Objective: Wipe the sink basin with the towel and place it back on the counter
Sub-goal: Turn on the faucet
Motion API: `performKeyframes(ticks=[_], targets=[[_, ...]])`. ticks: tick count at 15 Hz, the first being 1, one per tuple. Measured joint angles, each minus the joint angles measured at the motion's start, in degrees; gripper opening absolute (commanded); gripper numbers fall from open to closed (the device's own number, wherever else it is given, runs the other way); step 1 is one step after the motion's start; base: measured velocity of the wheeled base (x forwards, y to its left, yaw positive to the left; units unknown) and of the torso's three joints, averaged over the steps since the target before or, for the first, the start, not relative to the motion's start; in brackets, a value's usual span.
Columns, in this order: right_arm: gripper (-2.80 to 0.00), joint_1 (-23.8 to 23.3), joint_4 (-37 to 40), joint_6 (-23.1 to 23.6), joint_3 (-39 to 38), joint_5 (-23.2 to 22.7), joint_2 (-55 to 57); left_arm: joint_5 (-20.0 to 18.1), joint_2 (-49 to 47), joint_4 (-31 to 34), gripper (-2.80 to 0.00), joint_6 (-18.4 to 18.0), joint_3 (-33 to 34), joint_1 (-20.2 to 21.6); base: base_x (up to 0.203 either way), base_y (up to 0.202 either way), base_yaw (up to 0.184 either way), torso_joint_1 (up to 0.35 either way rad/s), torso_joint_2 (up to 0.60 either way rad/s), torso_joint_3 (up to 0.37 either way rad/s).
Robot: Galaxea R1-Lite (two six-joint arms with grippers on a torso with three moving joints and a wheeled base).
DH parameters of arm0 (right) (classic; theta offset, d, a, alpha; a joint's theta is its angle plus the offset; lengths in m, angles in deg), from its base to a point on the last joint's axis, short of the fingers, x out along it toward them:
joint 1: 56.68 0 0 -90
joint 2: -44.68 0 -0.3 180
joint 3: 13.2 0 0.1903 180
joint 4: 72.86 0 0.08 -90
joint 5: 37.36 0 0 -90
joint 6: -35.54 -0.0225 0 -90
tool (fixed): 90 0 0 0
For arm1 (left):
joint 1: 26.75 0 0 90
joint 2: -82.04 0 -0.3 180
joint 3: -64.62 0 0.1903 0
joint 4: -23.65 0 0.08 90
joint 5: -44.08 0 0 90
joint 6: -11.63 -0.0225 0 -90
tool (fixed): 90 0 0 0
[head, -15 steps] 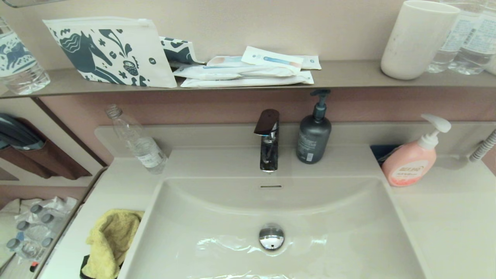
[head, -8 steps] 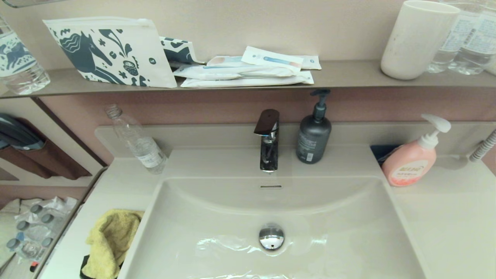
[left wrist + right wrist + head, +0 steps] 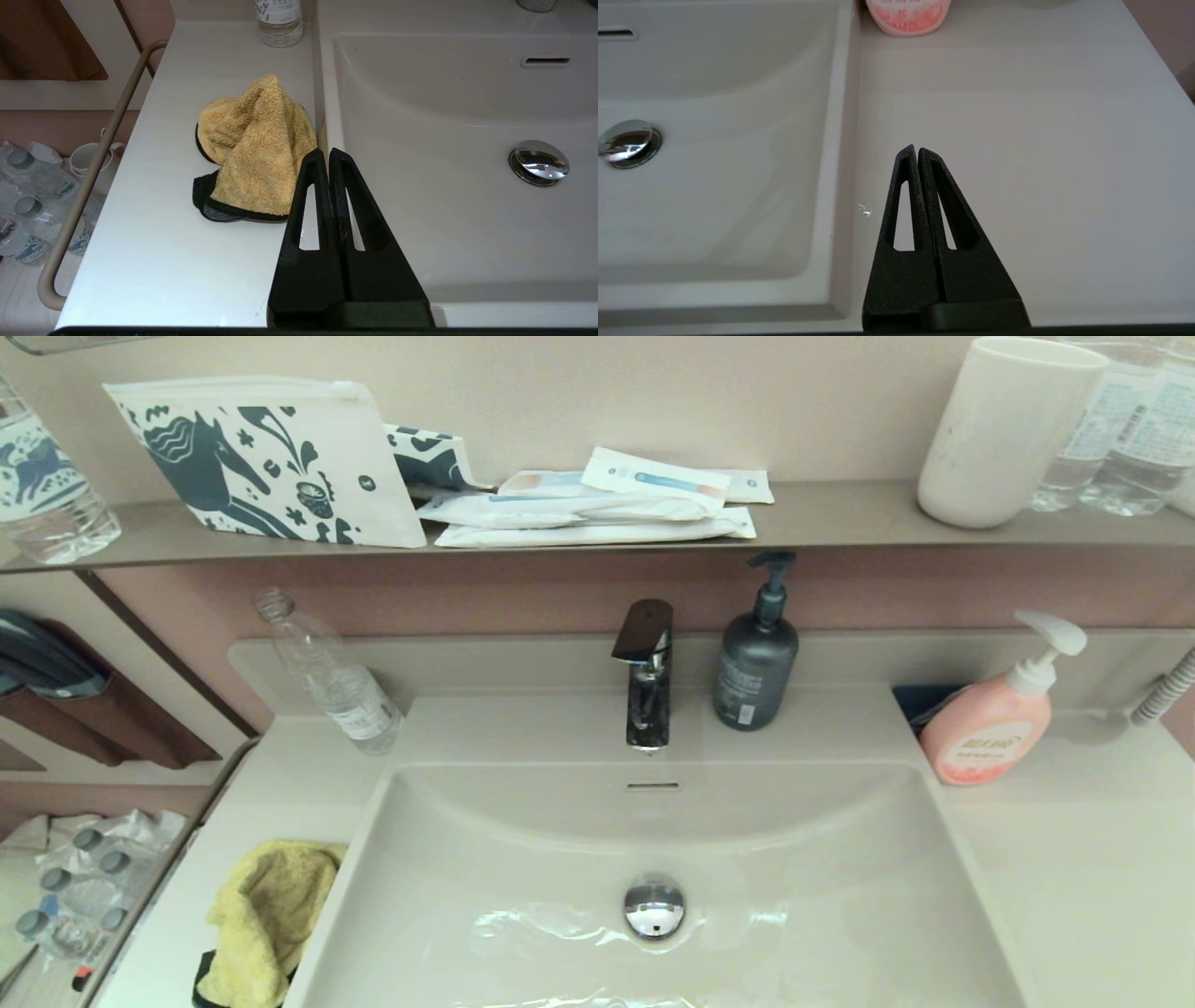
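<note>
On the counter [image 3: 154, 261] left of the sink basin [image 3: 794, 933], the towel [image 3: 254, 149] lies crumpled near the closed, empty left gripper [image 3: 329, 151], which risks pinching only a loose fold; the right gripper [image 3: 917, 149] is closed too.

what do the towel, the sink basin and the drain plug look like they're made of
Towel: fluffy terry cloth, mustard-yellow looped pile with black trim. Sink basin: probably glazed ceramic or resin; glossy off-white with sharp reflections. Drain plug: polished chrome-look metal, mirror-bright.
</note>
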Motion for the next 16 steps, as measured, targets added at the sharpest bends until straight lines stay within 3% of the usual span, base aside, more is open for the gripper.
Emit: performKeyframes(ticks=[5, 10, 14, 16], targets=[[-2.8, 0.28, 3.29, 0.12, 7.89, -0.25, 5.01, 0.0, 0.0, 0.02, -2.8, -0.02, 0.0, 0.0, 0.0, 0.0, 0.0, 0.0, 0.0, 0.0], [-2.8, 0.23, 2.46, 0.71, 14.86, -0.45, 17.21, 0.0, 0.0, 0.02, -2.8, -0.03, 0.0, 0.0, 0.0, 0.0, 0.0, 0.0, 0.0, 0.0], [-2.8, 0.78, -3.31, 0.66, 19.87, -6.95, 31.42, 0.0, 0.0, -0.01, -2.8, -0.01, 0.0, 0.0, 0.0, 0.0, 0.0, 0.0, 0.0, 0.0], [-2.8, 3.59, -7.65, 0.66, 22.48, -9.93, 39.22, -0.01, 0.0, 0.0, -2.8, -0.02, 0.0, 0.0, 0.0, 0.0, 0.0, 0.0, 0.0, 0.0]])
